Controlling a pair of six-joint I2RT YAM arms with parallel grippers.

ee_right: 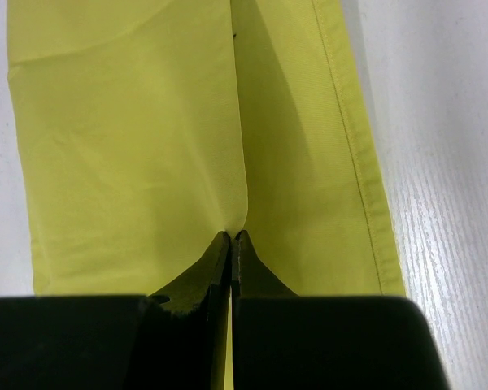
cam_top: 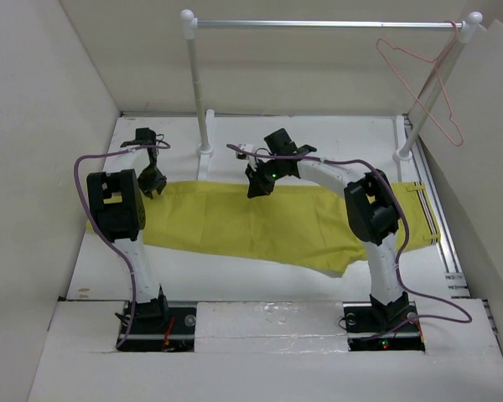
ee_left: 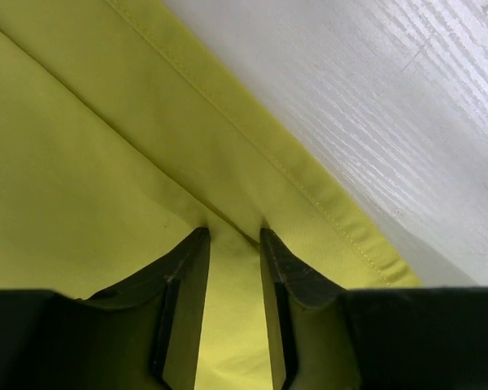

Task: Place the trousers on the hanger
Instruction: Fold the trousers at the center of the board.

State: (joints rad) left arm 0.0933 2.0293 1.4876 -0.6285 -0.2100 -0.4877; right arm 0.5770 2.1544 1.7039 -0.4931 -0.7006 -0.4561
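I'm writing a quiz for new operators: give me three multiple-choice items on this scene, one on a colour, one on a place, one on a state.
1. What colour are the trousers? A yellow; B blue; C grey.
2. Where is the hanger? A lying on the trousers; B on the silver rail, near its right end; C tucked under the trousers.
3. How is the right pincer? A wide open; B holding the hanger; C shut on a trouser fold.
Key: 1 A, yellow in every view; 2 B, its hook is over the rail; 3 C, fingertips meet, pinching a cloth ridge.
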